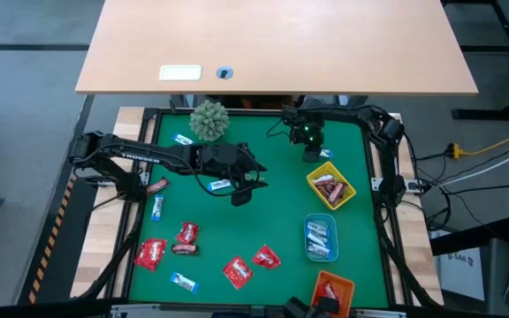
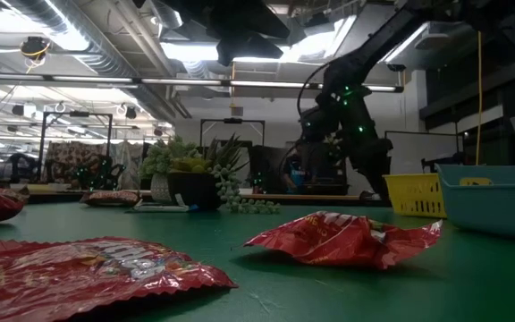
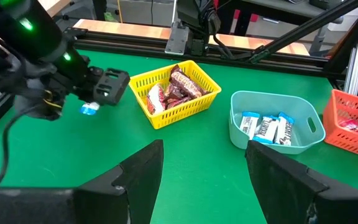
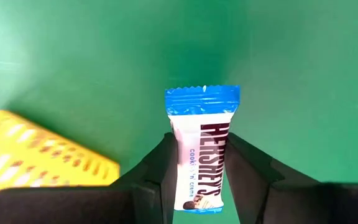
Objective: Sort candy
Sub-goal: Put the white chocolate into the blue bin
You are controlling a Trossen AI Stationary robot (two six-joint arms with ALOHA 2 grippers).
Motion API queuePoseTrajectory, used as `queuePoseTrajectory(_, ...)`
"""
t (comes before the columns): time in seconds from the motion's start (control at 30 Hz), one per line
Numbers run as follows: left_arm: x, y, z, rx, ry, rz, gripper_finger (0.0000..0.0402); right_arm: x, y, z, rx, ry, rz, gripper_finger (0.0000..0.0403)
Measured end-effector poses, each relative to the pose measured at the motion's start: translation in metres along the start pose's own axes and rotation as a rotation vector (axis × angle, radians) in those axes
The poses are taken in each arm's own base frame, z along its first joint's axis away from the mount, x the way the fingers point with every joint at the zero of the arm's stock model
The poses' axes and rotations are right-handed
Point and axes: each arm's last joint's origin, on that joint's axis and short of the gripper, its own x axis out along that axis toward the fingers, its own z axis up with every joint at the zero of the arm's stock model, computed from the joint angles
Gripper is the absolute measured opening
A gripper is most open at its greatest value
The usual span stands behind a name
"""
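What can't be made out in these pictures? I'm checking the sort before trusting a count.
- Orange tray: cut by the high view's bottom edge and the left wrist view's right edge, so its contents can't be counted.
- Blue tray: in the low view its wall hides everything inside.
- Blue-and-white candy: the right gripper is shut on it; its fingers cover the wrapper's sides.
- Loose candies in the high view: too small to read.

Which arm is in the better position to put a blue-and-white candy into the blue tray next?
The right arm. Its claw already grips a blue-and-white candy above the mat, near the yellow tray and the blue tray. The left claw is open and empty at mid-table.
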Motion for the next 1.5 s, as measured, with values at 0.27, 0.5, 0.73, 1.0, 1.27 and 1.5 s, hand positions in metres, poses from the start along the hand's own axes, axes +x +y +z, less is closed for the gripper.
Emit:
queuePoseTrajectory(0.27, 0.000, 0.000, 0.000, 0.000, 0.000, 0.000, 0.0224, -0.045, 0.000, 0.003, 0.006, -0.060, 0.061, 0.0115)
queuePoseTrajectory(0.5, 0.000, 0.000, 0.000, 0.000, -0.001, 0.000, 0.0224, -0.074, 0.011, -0.004, 0.082, -0.040, 0.200, 0.0115)
queuePoseTrajectory(0.73, 0.000, 0.000, 0.000, -0.002, 0.000, 0.000, 0.0224, -0.083, 0.052, 0.002, 0.037, -0.069, 0.238, 0.0115)
queuePoseTrajectory(1.0, 0.000, -0.006, -0.001, 0.003, 0.002, -0.015, 0.0224, -0.108, 0.121, -0.011, -0.146, -0.131, 0.215, 0.0115)
queuePoseTrajectory(1.27, -0.002, -0.027, -0.004, 0.031, 0.009, -0.071, 0.0224, -0.132, 0.180, -0.042, -0.201, -0.194, 0.188, 0.0115)
queuePoseTrajectory(1.5, -0.005, -0.048, -0.008, 0.060, 0.017, -0.129, 0.0224, -0.118, 0.238, -0.074, -0.299, -0.143, 0.156, 0.0115)
